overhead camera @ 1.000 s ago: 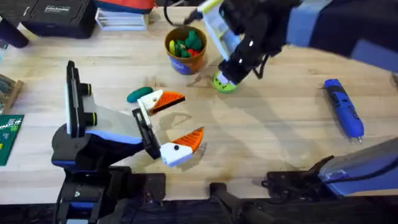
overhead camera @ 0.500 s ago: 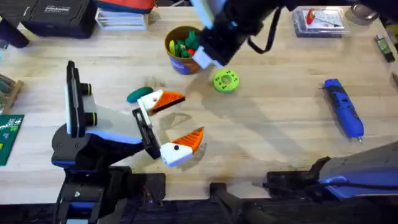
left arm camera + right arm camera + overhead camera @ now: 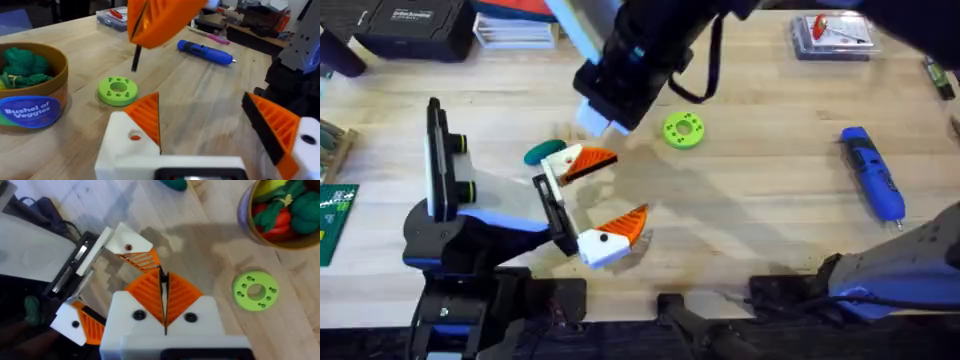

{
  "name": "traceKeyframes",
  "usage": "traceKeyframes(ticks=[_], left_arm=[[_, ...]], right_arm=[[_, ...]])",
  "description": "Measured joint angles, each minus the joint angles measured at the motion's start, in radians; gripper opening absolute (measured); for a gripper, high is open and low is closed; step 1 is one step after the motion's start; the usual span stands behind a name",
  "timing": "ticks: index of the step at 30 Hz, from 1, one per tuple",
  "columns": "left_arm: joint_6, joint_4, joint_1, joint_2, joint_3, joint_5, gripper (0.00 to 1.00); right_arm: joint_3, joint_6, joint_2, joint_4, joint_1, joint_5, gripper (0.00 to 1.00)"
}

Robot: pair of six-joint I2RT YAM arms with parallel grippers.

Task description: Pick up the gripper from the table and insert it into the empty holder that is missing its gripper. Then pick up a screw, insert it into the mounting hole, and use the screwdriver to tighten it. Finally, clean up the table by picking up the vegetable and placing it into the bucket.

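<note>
The right end effector (image 3: 165, 302) is clenched, its two orange ribbed pads pressed flat together around a thin dark sliver, hanging above the bench (image 3: 750, 210) just beside the lime-green disc (image 3: 683, 131) on the side toward the left arm. The left end effector (image 3: 597, 195) lies released near that disc, its two orange fingers spread wide apart on white blocks, grasping nothing. The teal-green vegetable (image 3: 543, 152) rests on the bench clear of the farther of those left fingers, on the side away from the disc. The bucket (image 3: 31, 85) of toy produce stands just beside the disc, its label reading "Bushel of Veggies". The blue screwdriver (image 3: 871, 172) lies well apart from the disc, toward the right arm's side, flat on the bench.
</note>
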Motion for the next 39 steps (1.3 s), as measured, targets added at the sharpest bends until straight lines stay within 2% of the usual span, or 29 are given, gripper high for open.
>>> traceKeyframes(ticks=[6, 11, 22, 39], left_arm=[[0.07, 0.0, 0.0, 0.0, 0.0, 0.065, 0.986], [0.095, 0.0, 0.0, 0.0, 0.0, 0.089, 0.985], [0.103, 0.0, 0.0, 0.0, 0.0, 0.095, 0.985], [0.105, 0.0, 0.0, 0.0, -0.003, 0.095, 0.985]], right_arm=[[0.0, 0.007, 0.002, 0.0, 0.035, -0.007, 0.006], [0.0, 0.007, 0.002, -0.002, 0.059, -0.007, 0.006], [0.002, 0.007, 0.036, -0.014, 0.108, -0.007, 0.006], [0.004, 0.007, 0.051, 0.016, 0.111, -0.006, 0.006]])
